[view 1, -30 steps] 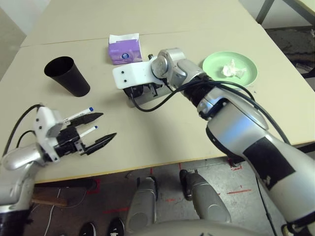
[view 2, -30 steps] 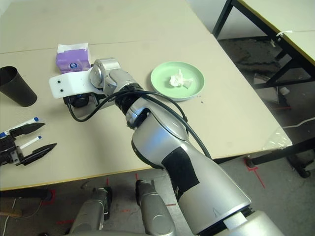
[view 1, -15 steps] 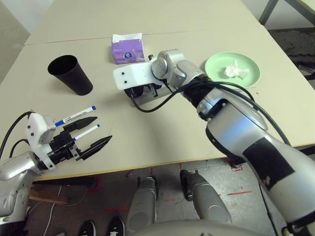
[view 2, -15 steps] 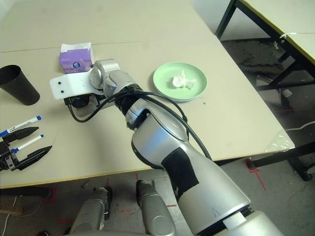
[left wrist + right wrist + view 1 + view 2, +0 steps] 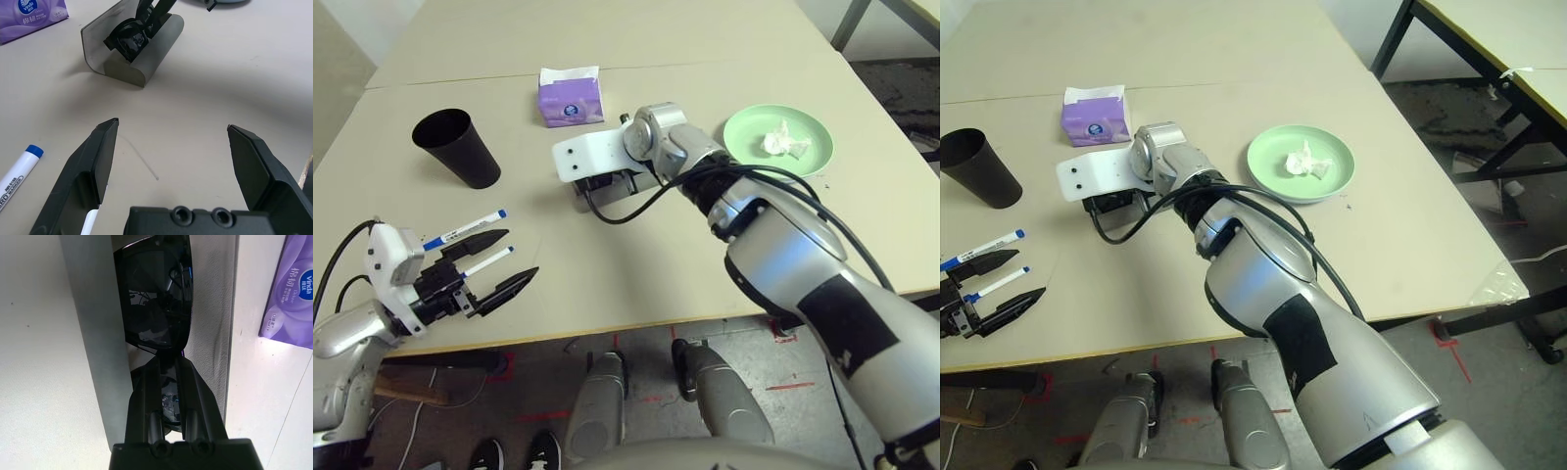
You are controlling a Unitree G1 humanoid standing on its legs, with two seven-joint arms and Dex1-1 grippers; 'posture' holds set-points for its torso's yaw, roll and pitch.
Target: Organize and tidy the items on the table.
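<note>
Right end effector (image 5: 168,382) clamps black sunglasses (image 5: 156,298) inside the open grey glasses case (image 5: 128,51), just beside the purple tissue pack (image 5: 570,98); left end effector (image 5: 171,161) gapes wide, empty, near two markers (image 5: 462,235) on the tabletop (image 5: 636,264).

Small purple tissue pack (image 5: 571,101) with white tissue protruding from its top, printed label on the front face; upright on the beige top, near the seam line.

Second table with black metal legs (image 5: 1400,39) and pale top, off the near table's right edge.

Grey concrete floor (image 5: 1489,392) below, marked with red tape corners (image 5: 1445,338).

Pair of dark shoes (image 5: 514,455) on the floor, lower left.
</note>
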